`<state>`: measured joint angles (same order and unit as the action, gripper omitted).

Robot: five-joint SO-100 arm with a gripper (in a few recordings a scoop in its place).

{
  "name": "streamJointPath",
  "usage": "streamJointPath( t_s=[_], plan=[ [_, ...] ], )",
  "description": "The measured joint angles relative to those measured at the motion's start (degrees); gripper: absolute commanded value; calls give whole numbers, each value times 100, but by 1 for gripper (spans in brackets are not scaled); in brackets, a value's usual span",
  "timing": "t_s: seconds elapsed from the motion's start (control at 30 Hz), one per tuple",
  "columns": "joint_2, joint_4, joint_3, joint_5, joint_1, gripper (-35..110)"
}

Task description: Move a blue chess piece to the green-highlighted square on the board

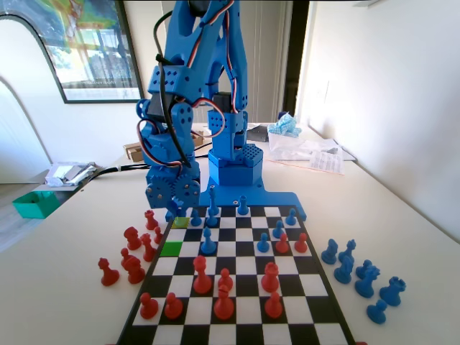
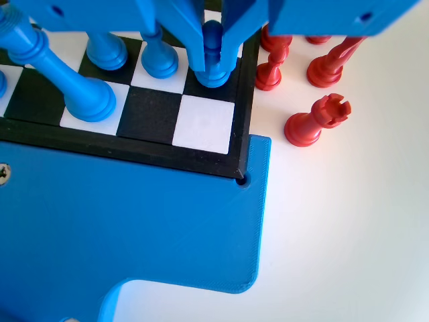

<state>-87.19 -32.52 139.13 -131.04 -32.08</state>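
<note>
Grasp step underway: gripper (image 2: 213, 50) jaws bracketing blue chess piece (image 2: 213, 64) on board (image 2: 134, 151) corner-row square (grip firmness: cannot tell). Next: lifting clear, carrying to green-highlighted square (image 1: 171, 249).

Blue arm's folded way down over its own end of the board, gripper (image 2: 213, 47) hanging low with both jaws closed in snug around a blue pawn (image 2: 213, 67).
</note>
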Motion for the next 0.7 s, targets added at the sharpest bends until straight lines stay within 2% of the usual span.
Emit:
streamJointPath(
  t_s=[0.33,0.7],
  plan=[
    [0,-1318,-923,281,167,1],
    [721,-1503,-2013,1046,527,1]
  ],
)
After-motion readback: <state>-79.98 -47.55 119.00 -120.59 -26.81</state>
